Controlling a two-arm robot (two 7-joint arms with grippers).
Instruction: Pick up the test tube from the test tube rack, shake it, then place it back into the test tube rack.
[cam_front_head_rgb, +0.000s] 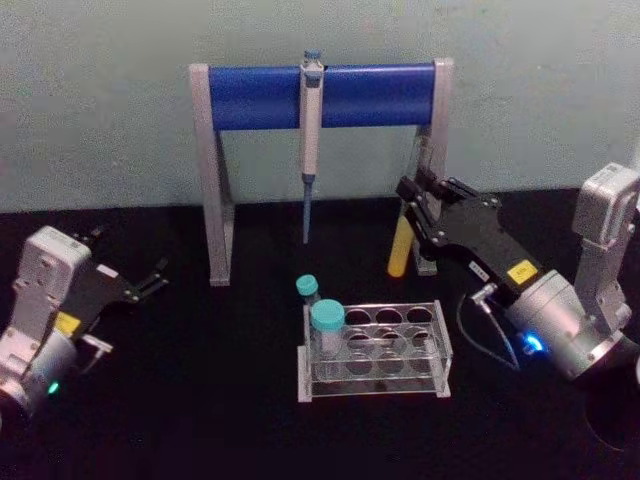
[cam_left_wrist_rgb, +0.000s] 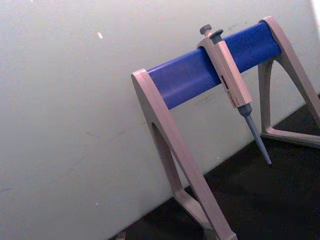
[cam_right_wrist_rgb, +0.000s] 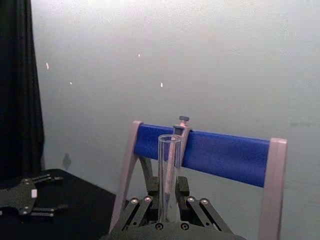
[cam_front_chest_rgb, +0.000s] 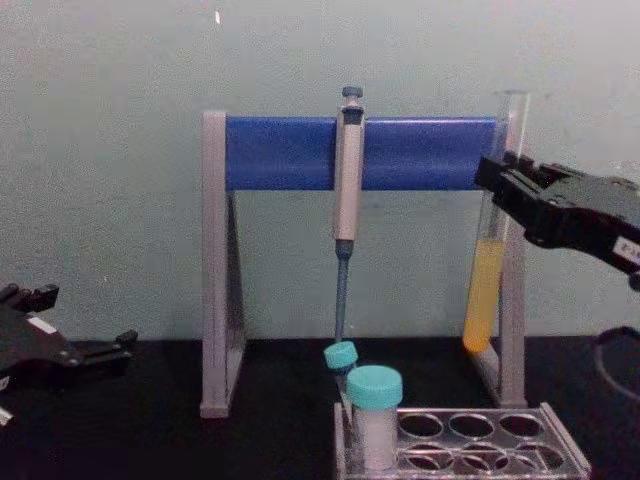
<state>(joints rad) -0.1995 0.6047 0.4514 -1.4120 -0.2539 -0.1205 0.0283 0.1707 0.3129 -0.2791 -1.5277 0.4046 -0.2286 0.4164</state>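
The right gripper is raised on the right side of the scene, beyond the far right corner of the test tube rack, and its black fingers are closed narrowly on the test tube. They pinch the glass above its middle. The tube is out of the rack and stands close to upright, with a slight lean that puts its rounded bottom a little further left than its open top. The yellow-orange liquid fills the lower part below the fingers, and the glass above them is clear. From the chest view the tube hangs just in front of the right leg of the pipette stand, and its top reaches about the height of the blue bar. A grey pipette hangs from the middle of that bar with its tip pointing down, well apart from the tube. The rack sits on the black table near the middle, closer to the robot than the stand. Two white vials with teal caps stand at its left end and the other holes are empty. The left gripper rests low at the left edge of the table, far from the rack, with its fingers spread wide and nothing between them.
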